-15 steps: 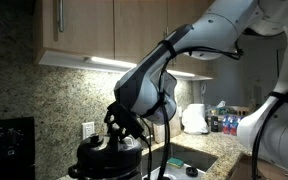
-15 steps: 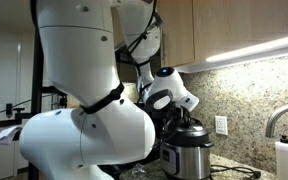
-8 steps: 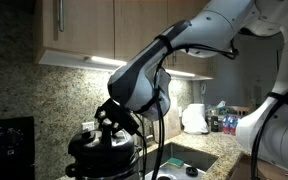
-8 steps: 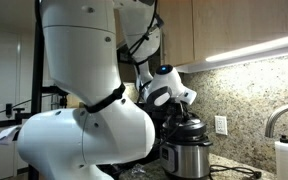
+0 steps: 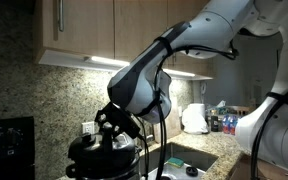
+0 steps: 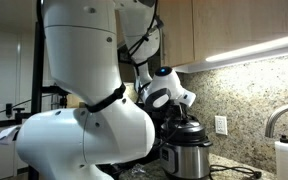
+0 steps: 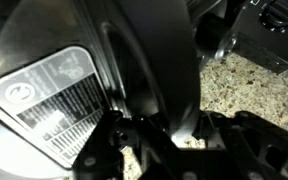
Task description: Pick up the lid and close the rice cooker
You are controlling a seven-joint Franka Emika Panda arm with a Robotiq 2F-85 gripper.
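Tool (image 5: 108, 130) on lid (image 5: 88, 149), granite kitchen counter (image 7: 249, 95)

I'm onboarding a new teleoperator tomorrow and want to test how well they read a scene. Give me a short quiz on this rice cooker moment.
1. True or false: the gripper has its jaws spread wide open.
2. Where is the lid? A) lying in the sink B) at the top of the rice cooker, right under the gripper C) on a cupboard shelf
3. Fill in: set in the speckled stone wall just behind the cooker is a white ____.

Key: 1 false, the jaws are shut at the lid's top. 2 B. 3 outlet.
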